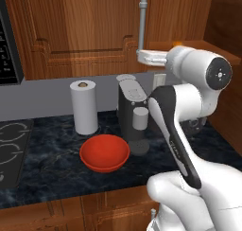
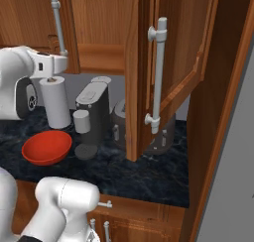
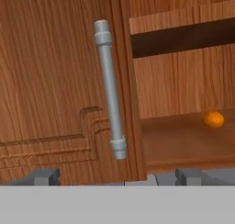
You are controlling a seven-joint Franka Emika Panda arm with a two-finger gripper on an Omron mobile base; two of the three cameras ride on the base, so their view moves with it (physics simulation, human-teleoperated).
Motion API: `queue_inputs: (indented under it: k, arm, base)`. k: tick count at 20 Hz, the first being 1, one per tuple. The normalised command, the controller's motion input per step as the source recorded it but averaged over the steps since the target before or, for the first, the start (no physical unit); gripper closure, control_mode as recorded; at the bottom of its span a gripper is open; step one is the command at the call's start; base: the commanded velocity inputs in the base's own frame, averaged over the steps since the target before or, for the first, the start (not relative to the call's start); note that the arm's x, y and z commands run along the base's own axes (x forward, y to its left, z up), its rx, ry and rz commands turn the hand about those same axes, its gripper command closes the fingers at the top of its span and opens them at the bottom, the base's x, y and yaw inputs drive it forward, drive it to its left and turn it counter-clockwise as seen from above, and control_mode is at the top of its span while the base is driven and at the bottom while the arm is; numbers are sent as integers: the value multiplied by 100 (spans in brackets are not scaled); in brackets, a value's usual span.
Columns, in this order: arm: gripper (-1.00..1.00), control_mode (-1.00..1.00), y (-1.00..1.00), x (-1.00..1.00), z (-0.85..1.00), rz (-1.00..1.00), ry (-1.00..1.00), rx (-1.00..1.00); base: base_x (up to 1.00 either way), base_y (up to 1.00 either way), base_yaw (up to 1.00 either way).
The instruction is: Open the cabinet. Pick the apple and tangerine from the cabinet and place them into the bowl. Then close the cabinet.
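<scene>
We saw the cabinet, reddish-brown panelled wood, with its right door swung wide open and its left door shut, a long vertical silver bar handle on each. Inside the cabinet, on the lower shelf to the right of the shut door, sat the tangerine, small, round and bright orange. Below the cabinet, on the dark worktop, stood the bowl, wide, shallow, glossy red, upright and holding nothing. We could not make out the apple.

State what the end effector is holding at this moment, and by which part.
Nothing is held. The end effector is open in front of the closed left cabinet door's handle, not gripping it.
</scene>
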Motion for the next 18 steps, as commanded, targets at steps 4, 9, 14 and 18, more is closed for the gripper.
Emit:
queue_inputs:
  k: [4, 9, 14, 18]
  arm:
    - [-100, -100, 0, 57, -7, 0, 0, 0]
    - [-100, -100, 0, 56, -8, 0, 0, 0]
    - [-100, -100, 0, 60, -11, 0, 0, 0]
    - [-100, -100, 0, 70, -13, 0, 0, -1]
  base:
    - [0, 0, 0]
    - [0, 0, 0]
    - [0, 0, 0]
    - [0, 0, 0]
